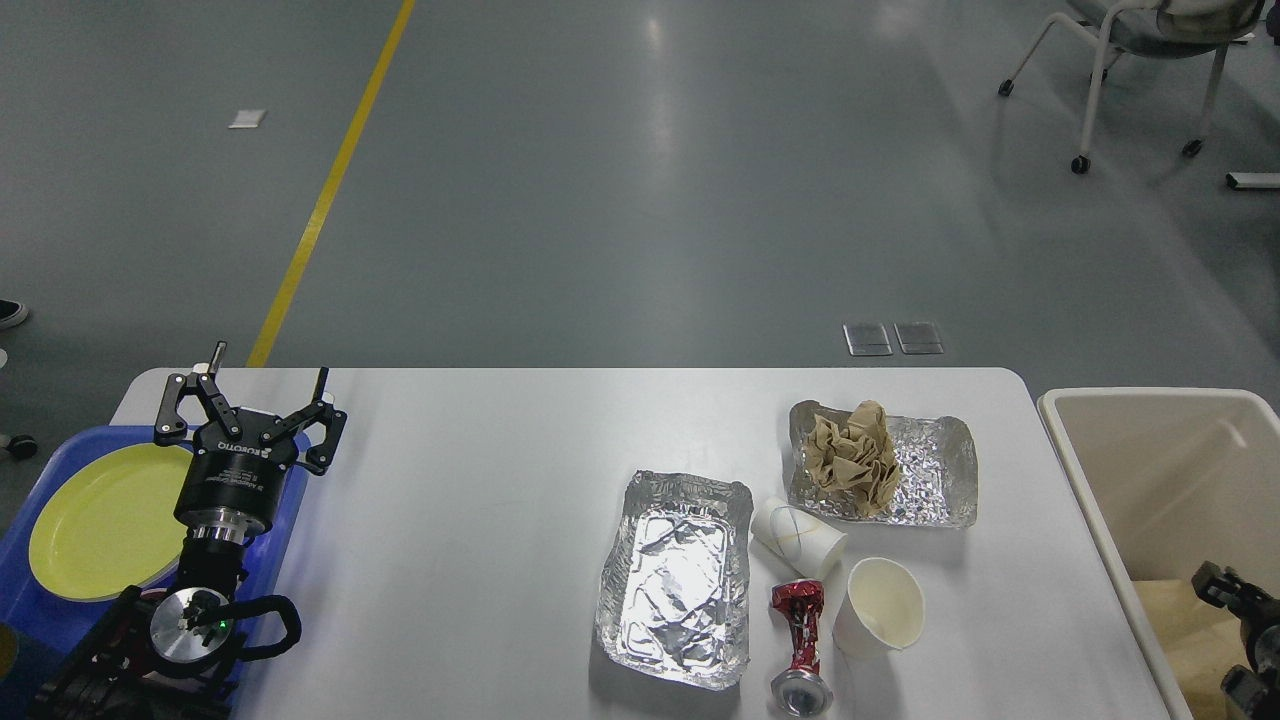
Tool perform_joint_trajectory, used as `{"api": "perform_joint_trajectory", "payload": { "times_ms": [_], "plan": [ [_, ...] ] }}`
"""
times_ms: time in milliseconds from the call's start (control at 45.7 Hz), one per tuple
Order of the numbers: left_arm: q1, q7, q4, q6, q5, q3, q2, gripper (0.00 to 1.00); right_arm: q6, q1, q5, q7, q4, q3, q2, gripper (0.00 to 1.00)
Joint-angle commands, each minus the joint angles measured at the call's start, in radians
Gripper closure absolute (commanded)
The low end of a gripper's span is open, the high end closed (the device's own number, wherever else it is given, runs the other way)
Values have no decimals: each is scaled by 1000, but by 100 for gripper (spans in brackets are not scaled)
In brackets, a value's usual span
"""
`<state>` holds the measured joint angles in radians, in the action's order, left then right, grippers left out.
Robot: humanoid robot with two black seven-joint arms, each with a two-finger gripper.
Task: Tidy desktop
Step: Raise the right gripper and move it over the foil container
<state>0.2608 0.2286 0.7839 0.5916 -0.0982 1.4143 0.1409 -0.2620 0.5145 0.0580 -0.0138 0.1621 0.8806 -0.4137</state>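
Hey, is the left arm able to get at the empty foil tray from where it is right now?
Probably yes. The left gripper is open over the desktop's left edge, and only bare surface lies between it and the empty foil tray. Whether the arm stretches that far is uncertain.

White lettering reading "ROBOTIQ" runs across the black body of the left pincer (pixel 250 400); nothing else legible.
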Motion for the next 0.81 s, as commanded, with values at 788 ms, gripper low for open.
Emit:
{"api": "perform_joint_trajectory", "payload": {
  "times_ms": [788],
  "plan": [
    [0,-2,0,0,0,0,0,4,1055,1544,-72,14,1023,572,-11,0]
  ]
}}
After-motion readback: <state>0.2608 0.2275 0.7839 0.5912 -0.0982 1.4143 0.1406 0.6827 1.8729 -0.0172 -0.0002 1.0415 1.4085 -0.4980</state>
